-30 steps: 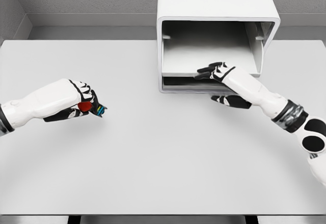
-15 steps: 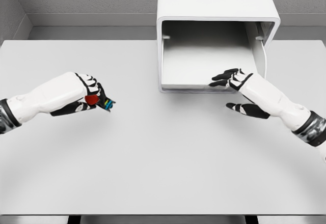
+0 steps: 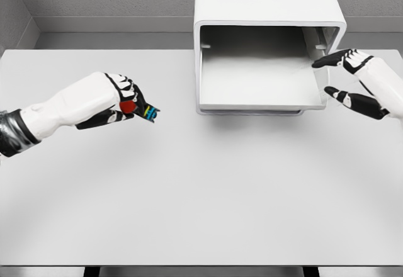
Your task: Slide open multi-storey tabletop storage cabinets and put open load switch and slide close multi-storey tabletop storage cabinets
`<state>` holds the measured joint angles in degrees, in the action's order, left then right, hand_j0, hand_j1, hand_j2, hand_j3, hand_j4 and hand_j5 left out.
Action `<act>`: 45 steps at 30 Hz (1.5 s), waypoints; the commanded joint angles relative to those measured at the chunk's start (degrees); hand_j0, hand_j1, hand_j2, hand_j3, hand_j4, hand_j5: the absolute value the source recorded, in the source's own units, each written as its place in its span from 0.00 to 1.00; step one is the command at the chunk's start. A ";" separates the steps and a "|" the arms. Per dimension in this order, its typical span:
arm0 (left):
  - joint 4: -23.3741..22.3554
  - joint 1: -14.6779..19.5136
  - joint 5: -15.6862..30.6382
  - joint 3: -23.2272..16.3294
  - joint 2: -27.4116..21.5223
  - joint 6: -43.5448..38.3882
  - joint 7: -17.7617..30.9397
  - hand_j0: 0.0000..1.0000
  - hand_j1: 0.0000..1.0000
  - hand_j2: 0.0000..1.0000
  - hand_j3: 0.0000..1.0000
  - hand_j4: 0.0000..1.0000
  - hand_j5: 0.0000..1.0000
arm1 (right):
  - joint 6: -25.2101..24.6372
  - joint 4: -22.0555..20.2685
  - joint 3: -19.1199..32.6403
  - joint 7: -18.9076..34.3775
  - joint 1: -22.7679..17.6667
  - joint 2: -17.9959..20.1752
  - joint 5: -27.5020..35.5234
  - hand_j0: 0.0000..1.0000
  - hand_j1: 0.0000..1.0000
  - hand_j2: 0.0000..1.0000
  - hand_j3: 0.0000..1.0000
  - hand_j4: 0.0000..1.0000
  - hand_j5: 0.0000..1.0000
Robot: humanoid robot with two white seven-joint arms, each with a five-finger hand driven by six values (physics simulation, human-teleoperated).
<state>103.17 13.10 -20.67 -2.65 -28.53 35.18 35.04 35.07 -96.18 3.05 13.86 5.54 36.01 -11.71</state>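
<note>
I see the cabinet (image 3: 269,12) standing at the far edge of the tabletop (image 3: 201,195), right of centre, with its front facing me. Its drawer (image 3: 258,85) is slid out toward me; the drawer floor shows bare and pale, and its front lip overhangs the tabletop with a shadow beneath.

My left robot hand (image 3: 123,101) hangs over the tabletop left of centre, well apart from the cabinet. Its fingers are curled around the switch (image 3: 140,109), a small part with a red body and a dark end carrying blue and yellow marks. The switch points toward the cabinet and sits clear of the tabletop surface. The white forearm runs from the lower left edge up to that hand.

My right robot hand (image 3: 351,79) is at the right edge of the view, just beside the right front corner of the drawer. Its fingers are spread and hold nothing: the upper fingers (image 3: 327,61) reach toward the cabinet's right wall, and the thumb (image 3: 337,92) extends lower, near the drawer's front corner. I cannot tell whether either one touches the cabinet. Most of the right forearm is cut off by the picture edge.

A grey wall (image 3: 94,0) runs behind the tabletop.
</note>
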 commanded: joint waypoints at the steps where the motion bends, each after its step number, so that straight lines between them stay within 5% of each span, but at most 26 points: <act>1: 0.01 0.00 0.28 -0.08 0.94 -0.18 -0.04 0.39 0.39 0.39 0.39 0.39 0.39 | -0.07 1.87 1.25 0.03 0.00 0.11 0.55 0.64 0.64 0.64 0.64 0.64 0.64; 19: 0.01 3.87 0.19 -1.31 7.61 -0.18 -0.04 0.39 0.39 0.39 0.39 0.39 0.39 | -0.07 12.51 2.57 0.99 0.00 1.34 0.11 0.67 0.67 0.67 0.67 0.67 0.67; 28: 0.01 5.54 0.19 -2.80 9.99 -0.18 -0.04 0.39 0.39 0.39 0.39 0.39 0.39 | -0.07 17.52 3.27 1.08 -4.22 1.17 -0.24 0.69 0.69 0.69 0.69 0.69 0.69; 45: -0.34 8.00 -2.36 -5.35 16.67 -0.18 -0.04 0.39 0.39 0.39 0.39 0.39 0.39 | -0.07 18.04 2.75 1.08 -7.65 -1.21 -2.88 0.69 0.69 0.69 0.69 0.69 0.69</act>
<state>102.90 21.36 -23.16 -7.49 -12.92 35.18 35.04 35.08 -78.01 5.82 14.97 -2.11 35.22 -14.52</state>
